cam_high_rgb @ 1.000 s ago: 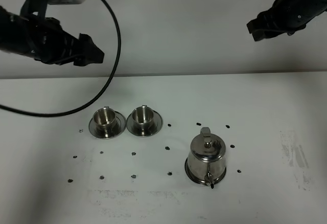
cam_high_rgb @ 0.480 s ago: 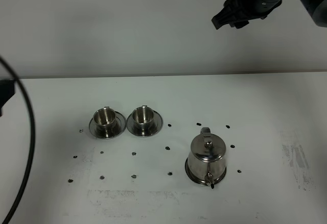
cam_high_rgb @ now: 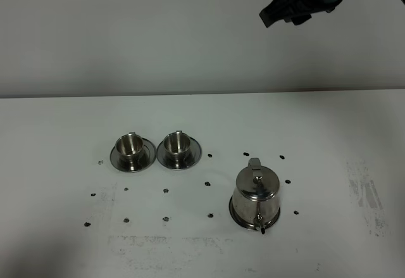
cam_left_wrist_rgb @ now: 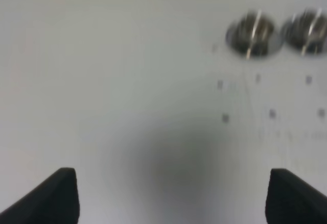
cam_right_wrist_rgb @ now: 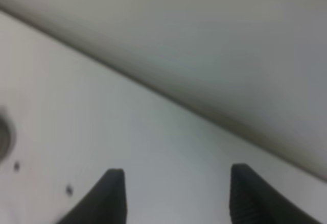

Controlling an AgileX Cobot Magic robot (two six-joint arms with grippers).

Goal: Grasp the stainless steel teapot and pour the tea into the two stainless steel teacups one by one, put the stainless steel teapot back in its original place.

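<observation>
The right gripper [cam_right_wrist_rgb: 176, 196] is spread wide and empty, left gripper [cam_left_wrist_rgb: 171, 193] too; I'd drop it onto the loop handle [cam_high_rgb: 254, 163] at 12 o'clock of the stainless steel teapot [cam_high_rgb: 255, 195], sitting at 4 o'clock from the teacups [cam_high_rgb: 130, 145]. Versus a second ago it's swung inward, and the left one's gone from the high view

Shiny bell-shaped stainless steel teapot [cam_high_rgb: 255, 195] upright on the table, right of centre, lid on with knob. Its thin spout faces the camera, the loop handle is at the back, and it sits on a flat round steel disc [cam_high_rgb: 274, 219] whose rim shows at the base. Left teacup [cam_high_rgb: 129, 145] and right teacup [cam_high_rgb: 174, 143] stand upright side by side, left of and behind the pot, well apart from it, on flared saucers [cam_high_rgb: 147, 154] whose rims nearly touch; contents not discernible.
</observation>
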